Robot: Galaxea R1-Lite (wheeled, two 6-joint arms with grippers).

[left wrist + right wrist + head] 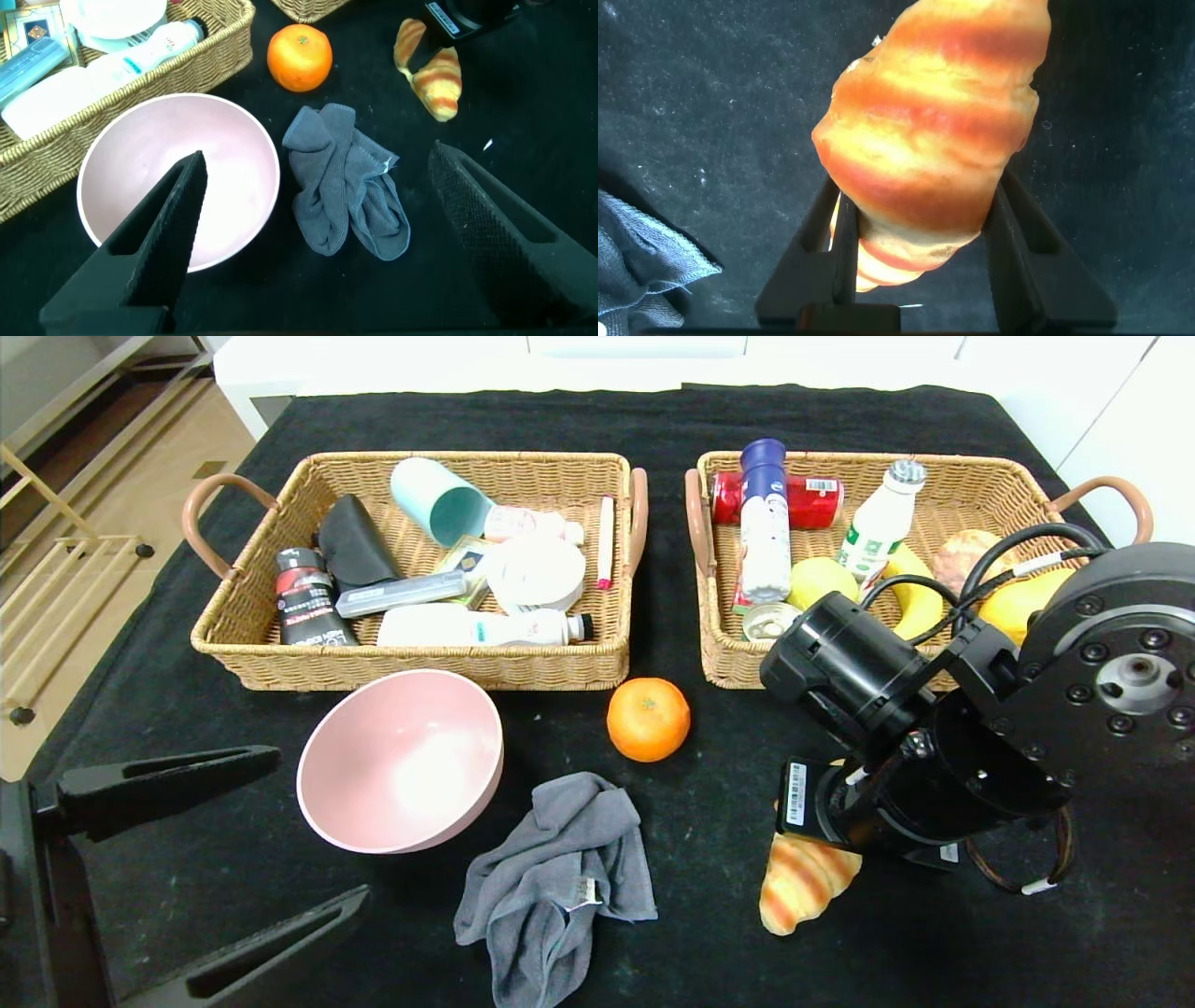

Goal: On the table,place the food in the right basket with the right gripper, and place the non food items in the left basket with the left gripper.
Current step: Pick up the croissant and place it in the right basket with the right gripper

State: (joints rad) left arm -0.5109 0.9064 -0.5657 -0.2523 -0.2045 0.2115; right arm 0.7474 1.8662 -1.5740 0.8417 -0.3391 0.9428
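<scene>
1. Straddling the croissant [929, 140], the right gripper [920, 247] has one dark finger on each flank of the pastry, which lies on the table [709, 859] near its front edge, below the right basket [1018, 485]. The fingers most likely already press the crust; they look snug against it.
2. Doing this step well probably means holding gently: the croissant looks soft and tapered, so a hard squeeze may crush it or make it slip toward a narrow end.
3. A grip across the thick middle would seem safest before lifting straight up.
4. The lift should clear the basket's near wall and avoid the orange [648, 719], which sits well apart to the left, between the two baskets.
5. Room in the right basket is tight; a gap near the banana [920, 602] looks possible.
6. The left gripper [280, 840] hangs wide open at the near left, beside the pink bowl [401, 761] and grey cloth [560, 868], both still outside the left basket [411, 663].
</scene>
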